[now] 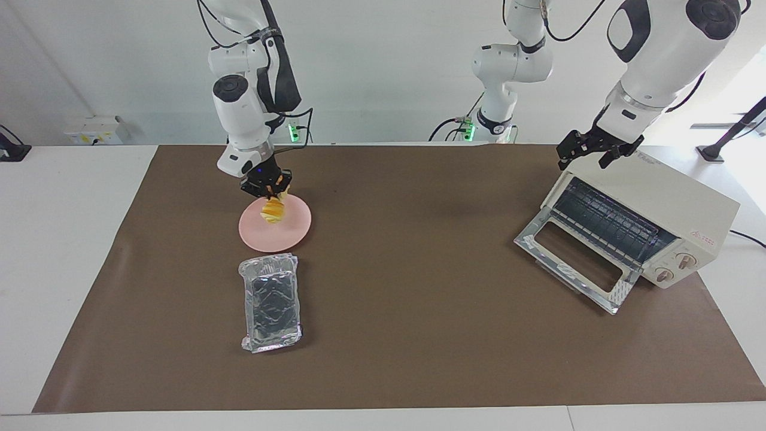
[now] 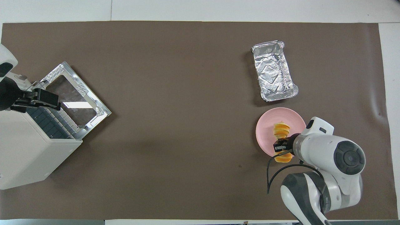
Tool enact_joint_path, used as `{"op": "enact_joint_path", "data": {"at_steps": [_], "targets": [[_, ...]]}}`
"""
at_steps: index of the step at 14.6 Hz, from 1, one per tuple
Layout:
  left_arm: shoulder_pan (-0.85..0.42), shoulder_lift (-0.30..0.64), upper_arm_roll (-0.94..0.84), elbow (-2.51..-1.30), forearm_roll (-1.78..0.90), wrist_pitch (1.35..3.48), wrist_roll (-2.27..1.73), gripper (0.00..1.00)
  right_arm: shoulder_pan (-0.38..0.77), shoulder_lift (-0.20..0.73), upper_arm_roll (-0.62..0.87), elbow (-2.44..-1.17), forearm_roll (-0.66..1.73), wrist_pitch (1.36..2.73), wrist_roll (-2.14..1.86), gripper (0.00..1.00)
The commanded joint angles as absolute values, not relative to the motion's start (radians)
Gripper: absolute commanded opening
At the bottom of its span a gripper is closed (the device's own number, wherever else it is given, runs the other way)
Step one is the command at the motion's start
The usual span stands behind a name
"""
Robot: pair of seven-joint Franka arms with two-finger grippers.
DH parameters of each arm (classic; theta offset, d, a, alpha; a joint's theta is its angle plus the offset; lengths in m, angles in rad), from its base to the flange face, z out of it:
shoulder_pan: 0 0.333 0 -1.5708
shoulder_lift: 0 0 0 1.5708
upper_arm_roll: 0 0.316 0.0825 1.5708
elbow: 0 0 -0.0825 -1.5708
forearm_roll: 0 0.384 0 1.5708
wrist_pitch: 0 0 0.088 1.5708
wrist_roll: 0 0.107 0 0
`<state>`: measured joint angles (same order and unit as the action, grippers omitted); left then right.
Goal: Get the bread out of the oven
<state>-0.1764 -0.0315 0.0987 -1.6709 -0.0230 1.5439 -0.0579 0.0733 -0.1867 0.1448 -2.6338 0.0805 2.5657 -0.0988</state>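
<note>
- Right gripper [image 1: 272,193] hangs over the pink plate [image 1: 293,230] toward the right arm's end of the table, fingers pinched on the bread [image 1: 273,211].
- The bread hangs from those fingers by its middle, roughly level, golden and ridged, its underside just above or touching the plate; which of the two cannot be told.
- Seen from overhead, the loaf sticks out on both sides of the gripper, one end over the plate, the other past the plate's rim toward the robots.
- Foil tray [image 1: 271,302] lies farther from the robots than the plate, just beside it, crinkled and silver, nothing in it.
- Brown mat [image 1: 419,311] covers the table under everything.
- Oven [image 1: 676,206] sits at the left arm's end, glass door [image 1: 577,263] dropped flat open, wire rack [image 1: 610,224] showing inside.
- A small red logo [image 1: 704,239] marks the oven's front above the two knobs [image 1: 675,267]; its lettering cannot be read.
- Left gripper [image 1: 592,157] waits over the oven's top edge, fingers spread wide, holding nothing, well apart from the bread.
</note>
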Motion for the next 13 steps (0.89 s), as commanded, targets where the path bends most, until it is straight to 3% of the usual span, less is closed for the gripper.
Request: {"op": "enact_joint_path", "data": {"at_steps": [1,3,4,5,10,13], "targets": [[-0.170,-0.063,0.100,-1.704,-0.017,1.549,-0.052,1.00,0.077,-0.121,0.146,-2.625,0.106,2.635,-0.112,0.00],[-0.173,-0.064,0.100,-1.706,-0.017,1.554,-0.052,1.00,0.075,-0.117,0.146,-2.606,0.106,2.625,-0.110,0.00],[-0.178,-0.064,0.100,-1.706,-0.017,1.551,-0.055,1.00,0.069,-0.111,0.147,-2.594,0.106,2.617,-0.113,0.65],[-0.178,-0.064,0.100,-1.706,-0.017,1.551,-0.055,1.00,0.068,-0.110,0.146,-2.580,0.106,2.599,-0.112,1.00],[-0.172,-0.064,0.100,-1.706,-0.017,1.548,-0.052,1.00,0.042,-0.112,0.143,-2.331,0.106,2.231,-0.112,1.00],[-0.173,-0.064,0.100,-1.706,-0.017,1.546,-0.054,1.00,-0.008,-0.118,0.143,-2.182,0.104,2.084,-0.117,1.00]]}}
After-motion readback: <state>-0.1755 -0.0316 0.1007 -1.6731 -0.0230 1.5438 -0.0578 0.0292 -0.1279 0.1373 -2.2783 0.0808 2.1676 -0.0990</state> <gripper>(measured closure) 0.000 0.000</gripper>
